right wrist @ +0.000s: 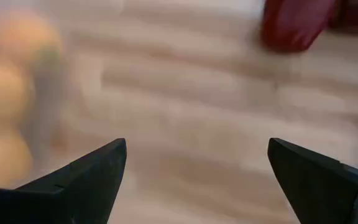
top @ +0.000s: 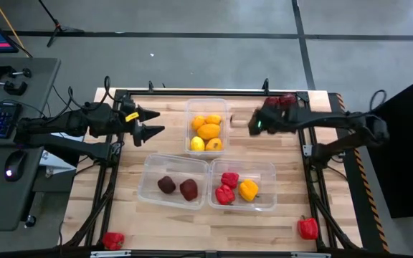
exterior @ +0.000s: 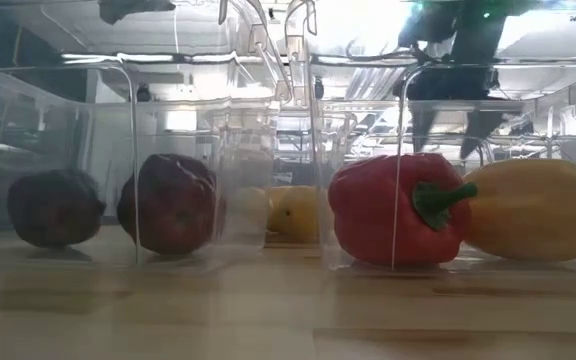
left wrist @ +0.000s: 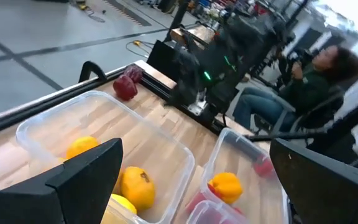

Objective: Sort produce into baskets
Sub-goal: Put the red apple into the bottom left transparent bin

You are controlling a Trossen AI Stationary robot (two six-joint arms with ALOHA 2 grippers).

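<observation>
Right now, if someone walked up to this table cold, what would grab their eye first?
Probably the three clear tubs mid-table, sorted by colour: yellow and orange citrus in the far tub, two maroon fruits near left, red and yellow peppers near right. Next, the open left hand and right hand flanking the citrus tub, and stray red peppers near the table's corners.

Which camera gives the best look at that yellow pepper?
The low view: the yellow pepper lies large and side-on behind its tub's clear wall. The high view shows it small from above; the left wrist view catches it partly; the right wrist view misses it.
</observation>
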